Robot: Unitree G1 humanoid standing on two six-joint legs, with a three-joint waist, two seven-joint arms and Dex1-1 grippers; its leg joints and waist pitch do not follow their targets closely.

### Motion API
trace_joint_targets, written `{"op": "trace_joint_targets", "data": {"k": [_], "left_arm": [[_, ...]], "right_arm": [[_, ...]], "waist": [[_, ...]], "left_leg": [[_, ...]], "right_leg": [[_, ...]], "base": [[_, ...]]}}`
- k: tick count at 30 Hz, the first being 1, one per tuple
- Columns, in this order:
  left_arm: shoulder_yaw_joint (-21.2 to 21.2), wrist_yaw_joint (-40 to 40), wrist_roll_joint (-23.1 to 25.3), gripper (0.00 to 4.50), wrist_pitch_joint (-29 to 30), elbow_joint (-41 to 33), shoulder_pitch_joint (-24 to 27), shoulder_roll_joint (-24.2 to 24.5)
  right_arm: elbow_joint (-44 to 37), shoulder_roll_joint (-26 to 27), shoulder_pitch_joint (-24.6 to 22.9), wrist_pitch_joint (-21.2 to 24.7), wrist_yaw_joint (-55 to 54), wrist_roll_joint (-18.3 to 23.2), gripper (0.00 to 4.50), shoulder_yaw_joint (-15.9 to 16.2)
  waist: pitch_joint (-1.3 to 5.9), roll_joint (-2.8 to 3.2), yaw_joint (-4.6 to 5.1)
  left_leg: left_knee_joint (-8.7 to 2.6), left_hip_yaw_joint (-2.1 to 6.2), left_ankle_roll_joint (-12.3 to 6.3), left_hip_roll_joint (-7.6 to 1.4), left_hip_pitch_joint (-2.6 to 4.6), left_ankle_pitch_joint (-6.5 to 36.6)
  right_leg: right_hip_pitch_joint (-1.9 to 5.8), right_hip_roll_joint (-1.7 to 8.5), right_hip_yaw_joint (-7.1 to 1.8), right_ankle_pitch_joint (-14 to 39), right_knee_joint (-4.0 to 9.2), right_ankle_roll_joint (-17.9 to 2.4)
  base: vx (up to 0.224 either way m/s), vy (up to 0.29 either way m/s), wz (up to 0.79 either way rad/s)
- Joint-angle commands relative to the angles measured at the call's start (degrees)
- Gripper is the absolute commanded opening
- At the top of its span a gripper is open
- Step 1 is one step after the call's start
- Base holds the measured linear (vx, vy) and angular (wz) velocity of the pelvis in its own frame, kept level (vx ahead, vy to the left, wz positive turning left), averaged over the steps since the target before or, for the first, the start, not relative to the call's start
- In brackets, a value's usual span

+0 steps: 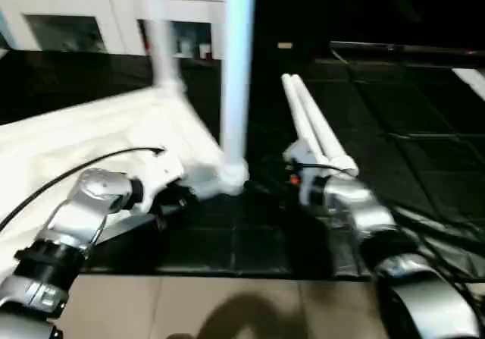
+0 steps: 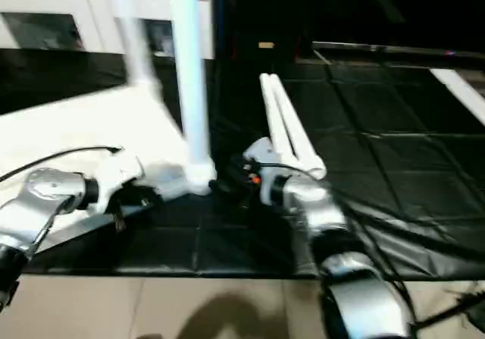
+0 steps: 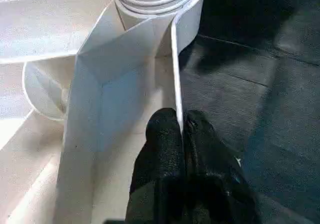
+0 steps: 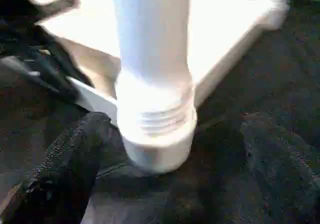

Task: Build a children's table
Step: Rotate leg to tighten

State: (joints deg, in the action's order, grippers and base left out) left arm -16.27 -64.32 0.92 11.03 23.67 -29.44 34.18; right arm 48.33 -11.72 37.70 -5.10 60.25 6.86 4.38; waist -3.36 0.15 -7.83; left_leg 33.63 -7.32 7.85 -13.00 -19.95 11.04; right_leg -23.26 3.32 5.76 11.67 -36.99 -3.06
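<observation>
Children's table top [image 1: 91, 138], white ribbed plastic, lies inverted on black floor mats [image 1: 394, 111], one white tube leg [image 1: 236, 73] upright in its near corner socket; left gripper [image 3: 181, 134] pinches the rim wall, right gripper [image 4: 165, 154] spread around the socket.

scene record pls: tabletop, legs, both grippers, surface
tabletop: upside down on the floor mat, ribbed underside up
fitted legs: one upright in the near corner socket; another upright at a farther corner
loose legs: two lying side by side on the mat
left gripper: shut on the tabletop's rim wall beside the near socket
right gripper: open, fingers either side of the near leg's base
surface: black floor mat
</observation>
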Motion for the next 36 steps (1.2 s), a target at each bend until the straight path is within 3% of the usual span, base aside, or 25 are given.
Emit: {"op": "trace_joint_targets", "data": {"k": [1,4,10,14,24,36], "left_arm": [[-2.95,-4.56,1.04,0.0,-3.7,0.95,-1.32,0.32],[-4.15,-7.88,0.97,0.0,-5.54,1.64,-1.72,0.63],[-6.16,-11.37,1.72,0.0,-10.03,4.08,-3.17,0.76],[-6.43,-12.59,2.11,0.0,-12.26,6.08,-4.2,0.24],[-7.46,-14.09,3.0,0.0,-15.02,7.6,-4.62,0.32],[-7.77,-14.95,3.58,0.0,-15.84,8.53,-4.56,0.31]], "right_arm": [[-4.02,-1.22,-0.56,0.03,4.7,1.42,4.47,1.04],[-5.56,-2.34,-1.12,-1.79,7.38,0.84,4.47,2.58],[-8.25,-3.54,-2.11,-1.18,15.27,0.3,4.47,5.81],[-4.57,-3.25,-0.34,-2.94,14.85,-2.28,4.47,7.31],[-1.26,-2.08,2.1,-2.69,16.22,-1.01,3.57,6.76],[1.79,-1.71,2.7,-2.35,18.75,-0.45,2.72,6.54]], "waist": [[4.03,1.36,0.09],[4.23,1.33,-0.25],[4.39,1.28,-0.44],[4.27,1.06,-0.41],[4.38,0.79,-0.42],[4.39,1.04,-0.44]], "left_leg": [[-3.53,-1.34,-2.37,-0.13,-0.21,9.67],[-3.43,-1.27,-2.44,-0.14,-0.29,8.6],[-3.35,-1.25,-2.75,-0.12,-0.51,8.07],[-3.42,-1.34,-2.17,-0.11,-0.4,8.29],[-3.38,-1.33,-2.51,-0.26,-0.55,6.88],[-3.35,-1.37,-2.5,-0.32,-0.47,7.34]], "right_leg": [[3.81,4.22,-3.49,9.53,5.25,-9.93],[3.81,4.21,-3.45,8.02,4.97,-9.97],[3.99,4.1,-3.36,5.14,4.6,-10.78],[3.89,4.26,-3.45,7.32,4.82,-10.37],[3.97,4.3,-3.45,5.9,4.47,-10.36],[3.94,4.39,-3.44,5.9,4.46,-11.07]], "base": [[0.0,0.0,0.0],[0.0,0.0,0.0],[0.0,0.0,0.0],[0.0,0.0,0.0],[0.0,0.0,0.0],[0.0,0.0,0.0]]}}
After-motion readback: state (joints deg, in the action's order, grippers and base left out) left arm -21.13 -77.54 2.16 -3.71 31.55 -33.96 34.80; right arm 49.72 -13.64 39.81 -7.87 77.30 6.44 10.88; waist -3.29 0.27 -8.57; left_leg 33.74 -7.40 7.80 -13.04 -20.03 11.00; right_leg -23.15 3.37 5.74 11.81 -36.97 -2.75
